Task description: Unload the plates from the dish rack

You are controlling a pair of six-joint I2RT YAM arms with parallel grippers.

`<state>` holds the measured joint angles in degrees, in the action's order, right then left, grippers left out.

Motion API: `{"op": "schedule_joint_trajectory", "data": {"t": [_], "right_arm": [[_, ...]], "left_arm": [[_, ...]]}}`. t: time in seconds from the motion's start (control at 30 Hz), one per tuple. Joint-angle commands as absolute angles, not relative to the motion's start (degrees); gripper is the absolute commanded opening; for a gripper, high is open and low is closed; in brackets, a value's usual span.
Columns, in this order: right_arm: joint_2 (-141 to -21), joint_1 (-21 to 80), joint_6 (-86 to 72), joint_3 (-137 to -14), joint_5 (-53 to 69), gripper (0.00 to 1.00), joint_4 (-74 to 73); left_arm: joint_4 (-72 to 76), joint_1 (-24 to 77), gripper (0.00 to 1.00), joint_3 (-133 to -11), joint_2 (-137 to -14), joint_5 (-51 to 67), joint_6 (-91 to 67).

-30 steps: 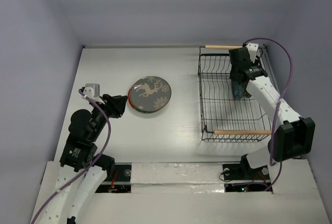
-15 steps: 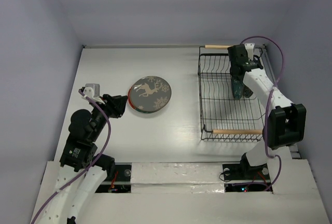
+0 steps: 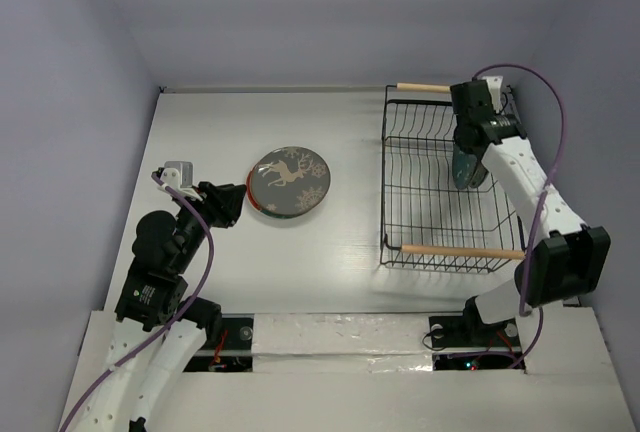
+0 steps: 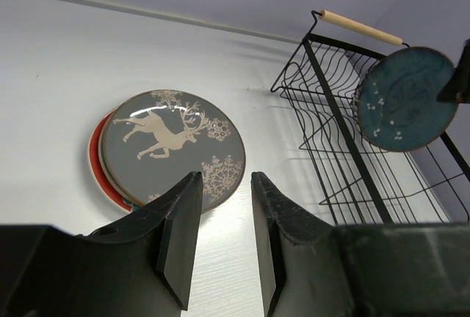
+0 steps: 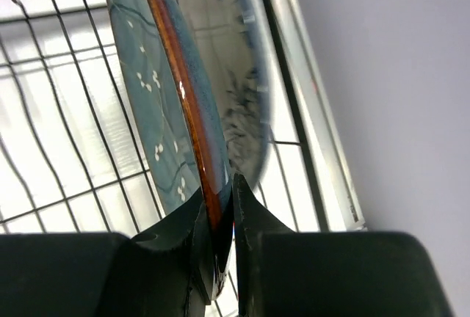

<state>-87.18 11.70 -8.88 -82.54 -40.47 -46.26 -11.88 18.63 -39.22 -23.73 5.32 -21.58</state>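
The right arm rises from its base by the near right corner of the rectangular black wire dish rack [image 3: 420, 202]. Its elbow bends out past the rack's right side, and its forearm runs back over the rack. The right gripper [image 3: 469, 142] hangs above the rack's far right part. Its jaws are pinched tight on the brown rim of a dark teal round plate [image 3: 466, 170] dotted with small white flowers. The plate stands on edge within the rack's outline; whether its lower edge rests in the wires I cannot tell.

The left arm is folded low, well left of the rack. The left gripper [image 3: 230, 204] points toward the rack, its jaws narrowly apart with nothing between them.

There is one rack with two light wooden rod handles, a far handle [image 3: 422, 88] and a near handle [image 3: 462, 251]. One plate is in the grip. Left of the rack, on the white table [image 3: 350, 242], a grey-brown round plate with a pale deer [image 3: 288, 180] lies on a red-rimmed plate [image 4: 94, 159]; whether more lie between them I cannot tell. On the rack's right-wall side of the teal plate is a pale glossy surface with blue marks [image 5: 239, 104], and I cannot tell if it is another plate
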Motion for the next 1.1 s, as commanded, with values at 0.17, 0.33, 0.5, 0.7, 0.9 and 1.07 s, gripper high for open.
{"op": "schedule_joint_trajectory", "data": {"t": [0.17, 0.33, 0.5, 0.7, 0.9, 1.07], "right_arm": [[-74.8, 14.76, -9.84, -92.81, -39.91, 0.0, -43.16], [-68.48, 20.28, -12.3, -92.46, -29.64, 0.0, -37.81], [-69.08, 26.97, -18.17, -88.96, -19.62, 0.0, -27.79], [-77.06, 32.33, -29.15, -83.68, -1.25, 0.0, -12.17], [-89.44, 37.17, -36.63, -84.55, 5.8, 0.0, -3.96], [-96.49, 38.23, -43.32, -83.5, 8.43, 0.0, 3.32]], "left_arm": [[-9.58, 18.81, 0.3, -39.64, -23.38, 5.63, -21.45], [-9.67, 18.81, 0.3, -39.64, -23.29, 5.62, -21.53], [-9.75, 18.81, 0.3, -39.64, -23.29, 5.36, -21.62], [-9.75, 18.81, 0.3, -39.64, -23.38, 5.27, -21.62], [-9.76, 18.81, 0.3, -39.64, -23.2, 5.19, -21.62], [-9.76, 18.81, 0.3, -39.64, -23.2, 5.19, -21.62]]}}
